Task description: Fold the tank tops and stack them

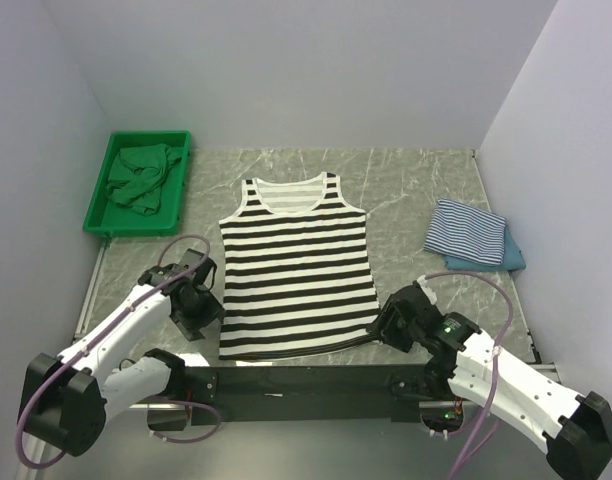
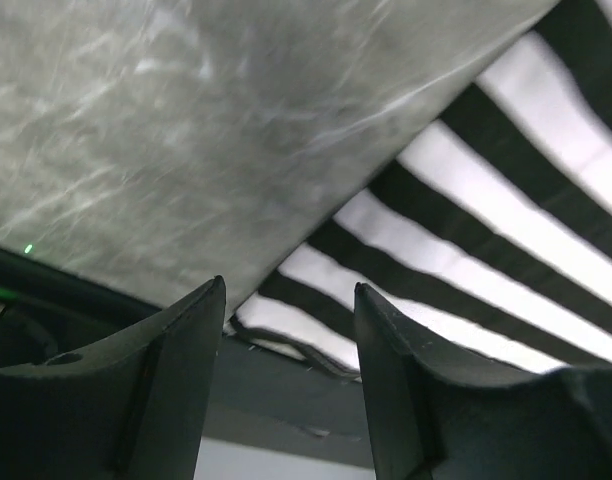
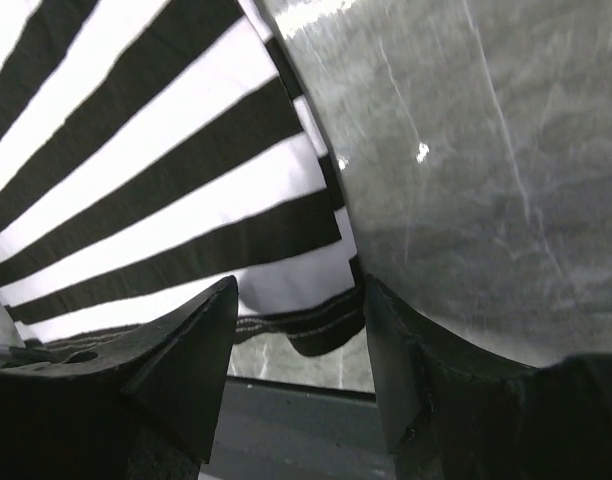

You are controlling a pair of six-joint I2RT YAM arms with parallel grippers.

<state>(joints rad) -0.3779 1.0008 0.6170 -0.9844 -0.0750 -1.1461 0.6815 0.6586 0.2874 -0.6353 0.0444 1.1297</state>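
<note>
Black-and-white cloth, the wide-striped top (image 1: 296, 270), lies spread flat mid-tabletop (image 1: 406, 180), straps far, hem along the near edge. The left gripper (image 1: 199, 310) sits at the hem's left corner and the right gripper (image 1: 391, 322) at its right corner. Both are released, fingers apart, with the corner showing between them. Bare marble runs beside both side seams. To the right, well apart, the folded thin-striped top (image 1: 466, 230) rests on the teal top (image 1: 513, 260). Far left, a green tray (image 1: 101, 205) holds crumpled green cloth (image 1: 141, 178).
</note>
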